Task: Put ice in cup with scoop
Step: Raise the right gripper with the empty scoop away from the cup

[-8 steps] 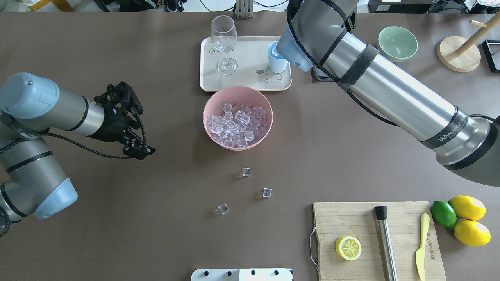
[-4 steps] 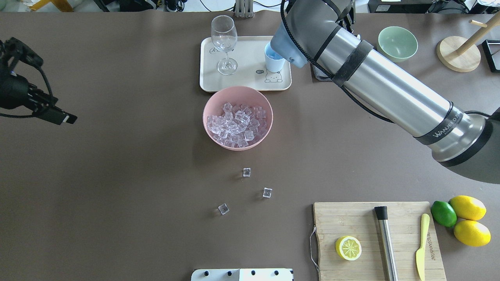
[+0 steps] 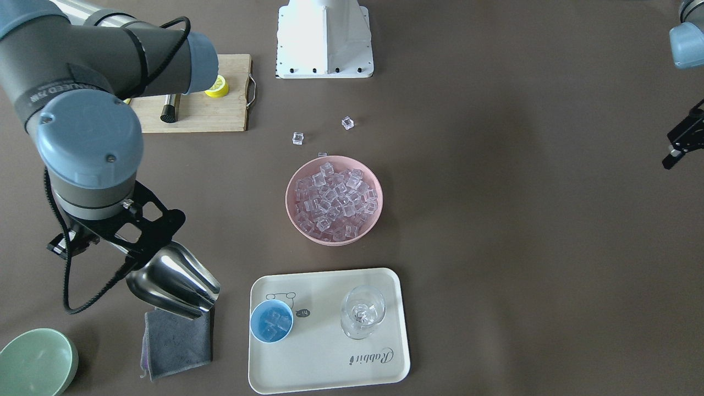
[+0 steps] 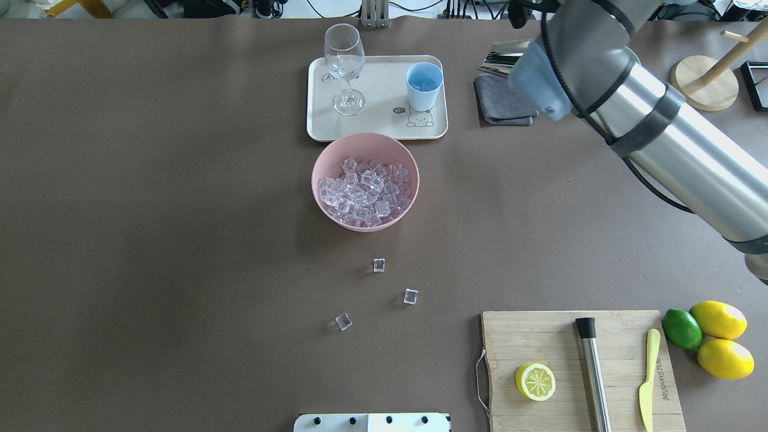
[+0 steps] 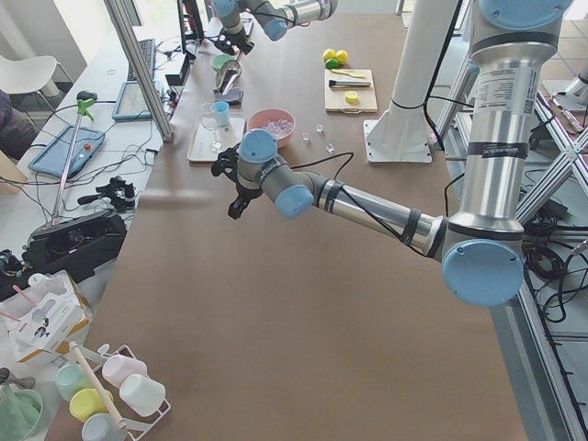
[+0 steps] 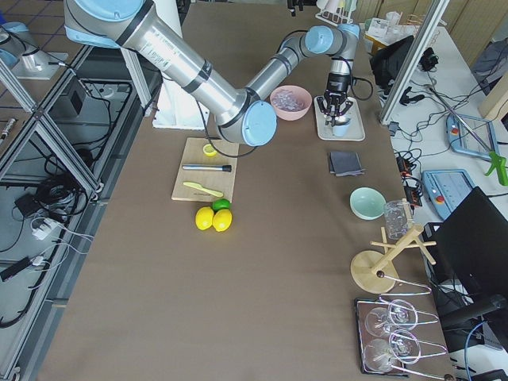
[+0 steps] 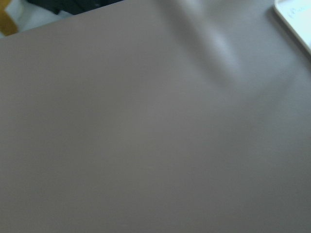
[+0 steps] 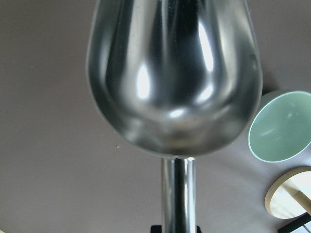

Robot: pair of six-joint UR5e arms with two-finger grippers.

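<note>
Cup (image 3: 254, 328) on tray (image 3: 330, 357) beside wine glass (image 3: 362, 312); scoop (image 3: 173, 283) near grey cloth (image 3: 177, 344)

Light-blue cup (image 3: 271, 321), clear ice (image 3: 333, 201), shiny steel scoop (image 3: 175, 281).

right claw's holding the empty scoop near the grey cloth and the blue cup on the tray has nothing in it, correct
Not quite: the cup is not empty. The exterior front-facing view shows ice cubes inside it. The rest holds: the right claw grips the empty scoop near the grey cloth, and the cup stands on the tray.
</note>
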